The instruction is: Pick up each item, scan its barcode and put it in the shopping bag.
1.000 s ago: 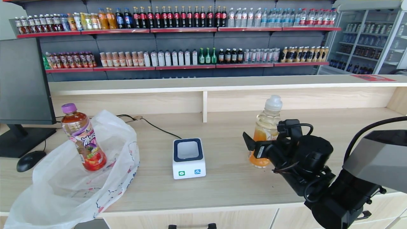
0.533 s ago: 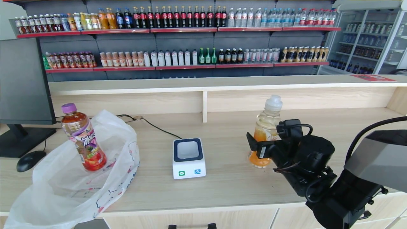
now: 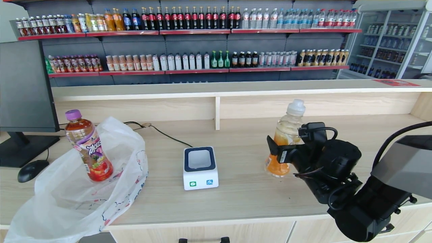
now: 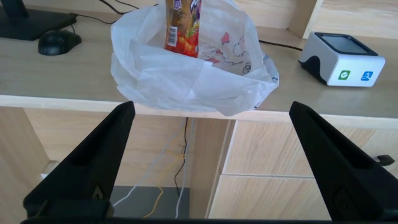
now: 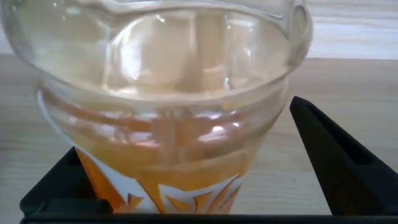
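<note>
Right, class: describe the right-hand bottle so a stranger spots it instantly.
On the wooden counter, right of the white scanner, a bottle leans between the open jaws of the right gripper. Unlike the purple-capped bottle in the bag, it has a white cap and orange label.

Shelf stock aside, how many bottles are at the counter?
2. A purple-capped bottle stands in the shopping bag at the left; a white-capped orange bottle tilts between the open jaws of the right claw. The bag may hide others.

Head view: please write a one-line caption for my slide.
Right gripper is open around tilted orange bottle beside scanner; red bottle sits in bag.
</note>
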Available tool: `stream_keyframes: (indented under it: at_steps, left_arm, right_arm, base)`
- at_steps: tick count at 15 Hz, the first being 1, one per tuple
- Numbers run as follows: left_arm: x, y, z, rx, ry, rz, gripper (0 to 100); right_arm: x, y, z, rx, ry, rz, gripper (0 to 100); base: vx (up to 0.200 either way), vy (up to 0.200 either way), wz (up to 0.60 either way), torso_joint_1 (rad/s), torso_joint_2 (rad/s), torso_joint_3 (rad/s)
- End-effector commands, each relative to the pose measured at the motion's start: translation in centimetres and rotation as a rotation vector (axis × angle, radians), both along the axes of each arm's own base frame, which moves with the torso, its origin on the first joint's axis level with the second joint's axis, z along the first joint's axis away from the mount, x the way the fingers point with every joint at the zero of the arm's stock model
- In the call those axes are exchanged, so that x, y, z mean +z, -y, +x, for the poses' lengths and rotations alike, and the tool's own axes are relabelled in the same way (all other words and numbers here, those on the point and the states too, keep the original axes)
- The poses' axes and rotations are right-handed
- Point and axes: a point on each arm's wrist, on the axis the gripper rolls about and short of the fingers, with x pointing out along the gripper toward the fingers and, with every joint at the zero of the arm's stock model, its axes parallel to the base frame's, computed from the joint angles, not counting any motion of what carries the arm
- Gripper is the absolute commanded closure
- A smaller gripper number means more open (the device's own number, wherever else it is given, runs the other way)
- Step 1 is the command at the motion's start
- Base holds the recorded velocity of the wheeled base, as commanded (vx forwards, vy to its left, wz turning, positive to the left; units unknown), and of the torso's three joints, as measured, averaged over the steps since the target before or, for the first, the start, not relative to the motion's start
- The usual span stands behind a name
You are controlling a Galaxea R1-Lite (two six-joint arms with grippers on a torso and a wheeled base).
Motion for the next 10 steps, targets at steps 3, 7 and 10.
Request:
stream_keyframes:
  at_steps: [3,7,10]
  left_arm:
    - [0.00,0.00,0.00,0.000,0.001,-0.001,0]
    - [0.00,0.00,0.00,0.000,0.001,-0.001,0]
    - [0.00,0.00,0.00,0.000,0.001,-0.001,0]
  right_arm:
    - [-0.03,0.11,-0.29,0.001,-0.006,-0.001,0]
    - [-0.06,-0.13,-0.50,0.011,-0.009,0.003,100]
    - [0.10,-0.79,-0.78,0.033,-0.005,0.014,100]
  base:
    - [0.000,0.000,0.00,0.000,0.00,0.000]
    - [0.000,0.000,0.00,0.000,0.00,0.000]
    - [0.000,0.000,0.00,0.000,0.00,0.000]
